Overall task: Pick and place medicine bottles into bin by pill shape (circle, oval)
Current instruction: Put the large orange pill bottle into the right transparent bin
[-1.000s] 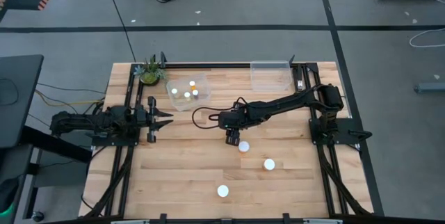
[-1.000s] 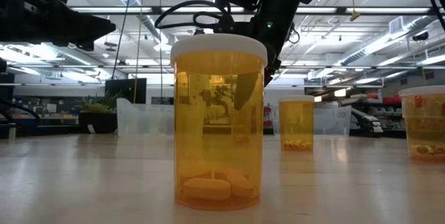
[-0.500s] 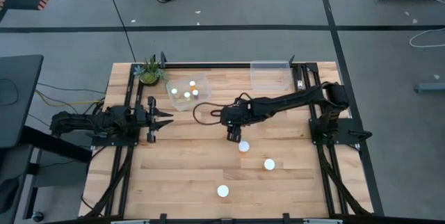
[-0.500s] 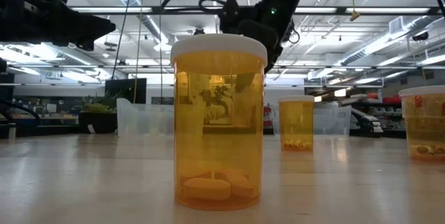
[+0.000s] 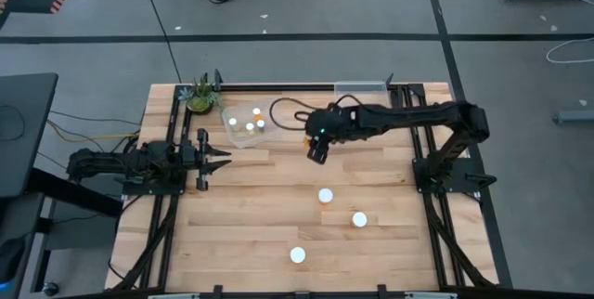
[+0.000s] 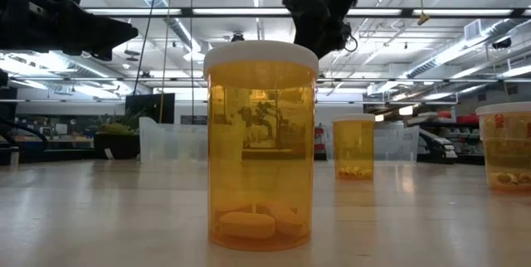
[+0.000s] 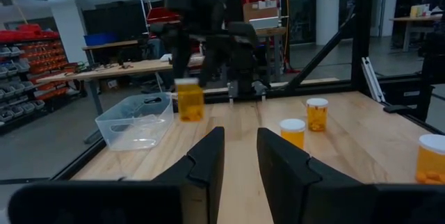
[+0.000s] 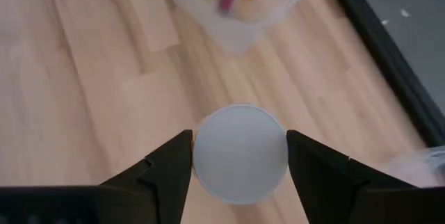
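My right gripper [image 5: 317, 149] is shut on a white-capped orange medicine bottle [image 8: 240, 153], held in the air just right of the clear bin [image 5: 251, 124] that holds several bottles. The held bottle also shows in the left wrist view [image 7: 190, 101]. Three more bottles stand on their bases on the table: one at the centre [image 5: 325, 196], one to its right [image 5: 359, 218] and one near the front [image 5: 297, 254]. The front one fills the low view [image 6: 260, 143] and has oval pills in it. My left gripper [image 5: 221, 158] waits, open, at the table's left. My right gripper pinches the bottle between its two fingers [image 8: 170, 165], one on each side of the bottle just below the white cap [image 8: 240, 113]. The fingers come from above, pointing down. The bottle stands upright in the hold, lifted clear of the table.
An empty clear bin [image 5: 362, 100] stands at the far edge, right of centre. A small potted plant [image 5: 200, 96] sits at the far left corner. Bare wood lies between the bins and the three standing bottles.
My right gripper has risen and gone from beside the centre bottle toward the table's far edge, nearing the empty clear bin. It carries its bottle upright and clear of the table. The three bottles on the table have stayed put.
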`<act>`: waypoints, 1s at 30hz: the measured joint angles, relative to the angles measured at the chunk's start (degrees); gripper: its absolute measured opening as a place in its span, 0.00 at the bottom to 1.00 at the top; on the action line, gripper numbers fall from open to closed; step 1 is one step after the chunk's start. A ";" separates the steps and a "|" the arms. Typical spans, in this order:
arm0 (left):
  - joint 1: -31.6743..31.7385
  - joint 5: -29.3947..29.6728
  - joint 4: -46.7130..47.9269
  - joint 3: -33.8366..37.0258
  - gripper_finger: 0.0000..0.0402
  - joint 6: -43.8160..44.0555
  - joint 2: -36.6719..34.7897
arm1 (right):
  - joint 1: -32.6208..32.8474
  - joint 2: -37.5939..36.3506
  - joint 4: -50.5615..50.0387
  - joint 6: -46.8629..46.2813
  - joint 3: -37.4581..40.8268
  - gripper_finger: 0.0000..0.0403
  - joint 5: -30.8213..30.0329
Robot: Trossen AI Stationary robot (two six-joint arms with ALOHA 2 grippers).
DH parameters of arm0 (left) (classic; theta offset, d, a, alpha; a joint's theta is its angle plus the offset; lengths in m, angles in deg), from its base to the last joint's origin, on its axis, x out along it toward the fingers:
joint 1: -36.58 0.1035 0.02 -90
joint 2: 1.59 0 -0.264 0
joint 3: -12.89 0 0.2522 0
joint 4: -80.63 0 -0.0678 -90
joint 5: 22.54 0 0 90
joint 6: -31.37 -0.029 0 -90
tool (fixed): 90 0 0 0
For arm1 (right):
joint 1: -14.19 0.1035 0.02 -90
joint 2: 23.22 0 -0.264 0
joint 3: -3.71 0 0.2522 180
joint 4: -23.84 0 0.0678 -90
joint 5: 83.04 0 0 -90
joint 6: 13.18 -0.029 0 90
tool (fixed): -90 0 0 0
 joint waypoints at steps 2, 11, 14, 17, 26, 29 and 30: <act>0.01 0.00 0.00 0.00 0.24 0.00 0.00 | -1.02 -1.00 -0.02 0.59 0.00 0.57 -0.96; 0.00 0.00 0.00 0.00 0.24 0.00 0.00 | -7.59 -3.09 0.05 1.22 -0.02 0.57 -6.64; 0.01 0.00 0.00 0.00 0.24 0.00 0.00 | -10.32 -3.12 0.02 1.13 -0.02 0.57 -7.05; 0.01 0.00 0.00 0.00 0.24 0.00 0.00 | -13.22 -2.97 -0.01 0.84 -0.02 0.57 -7.08; 0.01 0.00 -0.02 0.00 0.25 0.00 -0.02 | -21.56 -2.92 -0.17 -2.51 -0.02 0.57 -11.17; -0.01 0.00 -0.02 0.00 0.24 0.00 0.00 | -23.58 -2.92 -0.33 -3.90 -0.02 0.57 -13.49; 0.01 0.00 -0.02 -0.01 0.24 0.00 0.00 | -24.23 -2.92 -0.33 -4.43 -0.02 0.57 -13.78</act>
